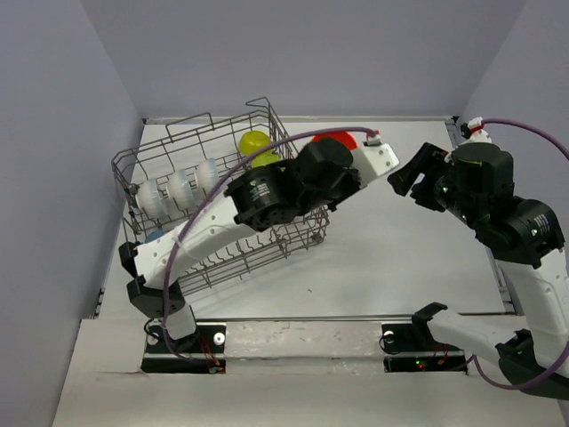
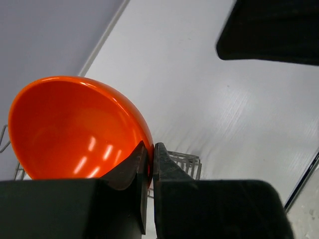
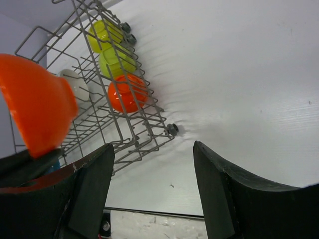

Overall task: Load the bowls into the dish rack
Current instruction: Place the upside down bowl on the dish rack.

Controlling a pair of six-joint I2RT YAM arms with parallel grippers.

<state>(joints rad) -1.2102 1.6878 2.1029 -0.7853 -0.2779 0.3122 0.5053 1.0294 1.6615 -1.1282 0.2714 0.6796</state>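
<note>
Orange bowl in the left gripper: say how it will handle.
The orange bowl looks rigid: its rim keeps shape where the left gripper pinches it. Its glossy highlights suggest a slick surface that could slip. Held at one rim point only, it may pivot or swing.

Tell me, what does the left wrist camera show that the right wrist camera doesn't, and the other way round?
Only the left wrist view: the glossy inside of the held orange bowl, with the left gripper pinching its rim. Only the right wrist view: bowls standing in the dish rack, namely two yellow-green bowls, a second orange bowl and a white bowl, and the right gripper open and empty. Both: the held orange bowl, some rack wire, the white table.
</note>
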